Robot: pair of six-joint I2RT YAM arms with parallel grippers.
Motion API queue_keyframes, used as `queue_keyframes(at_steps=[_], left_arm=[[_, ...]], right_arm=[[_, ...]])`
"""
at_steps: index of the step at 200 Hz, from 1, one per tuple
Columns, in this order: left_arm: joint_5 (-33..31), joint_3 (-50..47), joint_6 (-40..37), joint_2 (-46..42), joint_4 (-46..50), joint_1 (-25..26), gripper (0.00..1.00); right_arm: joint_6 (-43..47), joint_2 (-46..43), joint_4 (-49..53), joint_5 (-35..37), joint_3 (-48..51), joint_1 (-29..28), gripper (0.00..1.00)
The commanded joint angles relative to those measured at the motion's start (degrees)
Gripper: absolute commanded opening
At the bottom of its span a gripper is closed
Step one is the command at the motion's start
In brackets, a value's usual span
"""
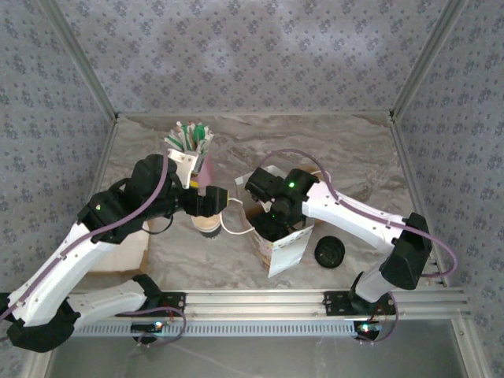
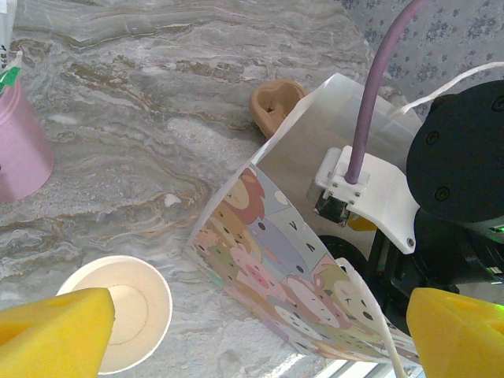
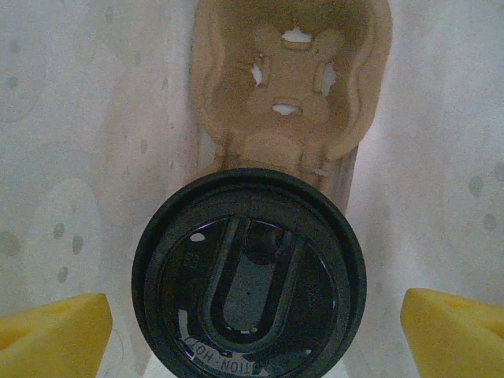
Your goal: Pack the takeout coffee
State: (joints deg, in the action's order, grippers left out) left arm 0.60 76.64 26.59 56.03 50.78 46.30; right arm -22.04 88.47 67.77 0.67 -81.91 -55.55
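An open paper cup [image 1: 209, 225] [image 2: 118, 311], cream-white inside and without a lid, stands on the table left of the printed paper bag [image 1: 282, 250] [image 2: 276, 236]. My left gripper [image 1: 214, 203] [image 2: 260, 339] hangs open above it, one yellow pad [image 2: 55, 331] over the cup's rim. Inside the bag a cup with a black lid [image 3: 248, 276] sits in the brown moulded carrier [image 3: 291, 79]. My right gripper [image 1: 273, 227] [image 3: 252, 339] is down in the bag, open, its pads [image 3: 457, 335] wide on either side of that lid. A loose black lid [image 1: 329, 252] lies right of the bag.
The pink cup of straws and sticks [image 1: 193, 157] [image 2: 20, 146] stands behind the open cup. A beige cardboard piece [image 1: 118, 252] lies under the left arm. A brown moulded edge [image 2: 276, 102] shows past the bag's far side. The bag's white handle [image 1: 232, 224] loops toward the cup.
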Motion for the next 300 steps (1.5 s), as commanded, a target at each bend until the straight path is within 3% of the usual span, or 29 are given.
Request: queue_keyframes(at_steps=[1, 141, 300], left_arm=[[0.37, 0.18, 0.28, 0.00, -1.04, 0.22, 0.96], [0.28, 1.29, 0.84, -2.03, -0.86, 0.19, 0.96], [0.45, 3.00, 2.20, -6.42, 0.02, 0.24, 0.96]], right_arm=[[-1.13, -1.78, 1.93, 0.72, -1.59, -0.36, 0.97], [-1.97, -5.98, 3.15, 1.78, -4.41, -1.57, 0.97], [-3.44, -17.84, -4.26, 0.47, -3.18, -2.36, 0.96]])
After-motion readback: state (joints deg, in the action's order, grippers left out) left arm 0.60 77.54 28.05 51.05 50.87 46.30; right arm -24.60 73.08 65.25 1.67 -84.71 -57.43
